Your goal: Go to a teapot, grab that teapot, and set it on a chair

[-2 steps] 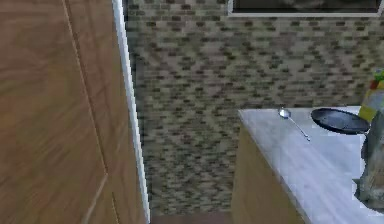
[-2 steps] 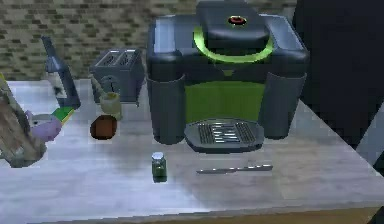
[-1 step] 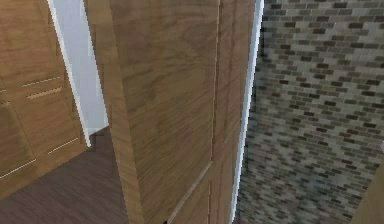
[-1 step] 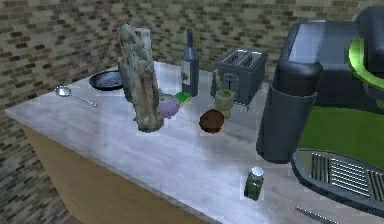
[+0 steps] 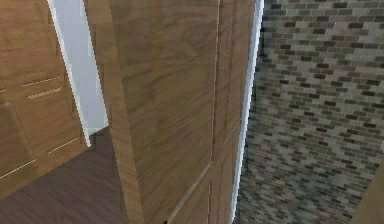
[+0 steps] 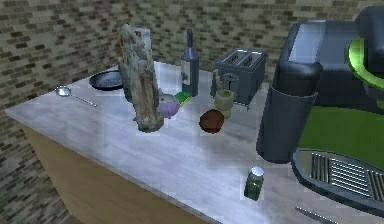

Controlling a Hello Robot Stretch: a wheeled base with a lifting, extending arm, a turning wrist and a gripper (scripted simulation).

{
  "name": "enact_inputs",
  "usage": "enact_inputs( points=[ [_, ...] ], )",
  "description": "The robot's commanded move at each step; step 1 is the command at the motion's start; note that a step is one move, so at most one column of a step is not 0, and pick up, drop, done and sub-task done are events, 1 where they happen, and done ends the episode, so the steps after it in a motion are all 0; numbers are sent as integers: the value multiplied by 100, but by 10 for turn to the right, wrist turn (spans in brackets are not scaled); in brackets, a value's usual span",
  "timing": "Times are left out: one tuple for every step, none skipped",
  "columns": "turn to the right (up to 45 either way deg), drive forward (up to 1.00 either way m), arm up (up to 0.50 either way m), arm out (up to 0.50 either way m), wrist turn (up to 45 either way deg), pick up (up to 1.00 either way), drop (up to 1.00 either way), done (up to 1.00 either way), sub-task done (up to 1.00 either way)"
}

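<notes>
**Likely teapot sitting mid-surface; its bearing from the gripper unresolved**

Forward view: a tall wooden panel (image 5: 170, 100) is standing close ahead and taking up the middle. A brick wall (image 5: 320, 100) is running along the right, and a panelled wooden door is showing at the left. No teapot and no chair are turning up here.

Arm side view: a pale surface (image 6: 120, 150) is carrying the clutter. A small brown roundish thing (image 6: 212, 121) is sitting near the picture's middle. I am taking it as the likeliest teapot, though no spout or handle is resolving, so this is a judgement. It is lying between a tall mottled upright thing (image 6: 140, 75) on its left and a big dark coffee machine (image 6: 320, 90) on its right. A yellowish cup (image 6: 226, 102) is standing just beyond it and a purple-and-green thing (image 6: 172, 104) just to its left. A bottle (image 6: 190, 62) and a toaster (image 6: 240, 70) are standing farther back.

Gripper: its state, and which way the brown thing lies from it, I cannot tell. The blob is looking round, with no long axis. Judging the reach: it is sitting well in from the surface's near edge, so the arm would be extending out between the tall neighbours.
</notes>
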Motion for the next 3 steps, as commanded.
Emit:
enact_inputs(
  points=[
    [0,0,38,0,0,0,0,0,0],
    [0,0,0,42,0,0,0,0,0],
    [0,0,0,0,450,0,0,0,0]
  ],
)
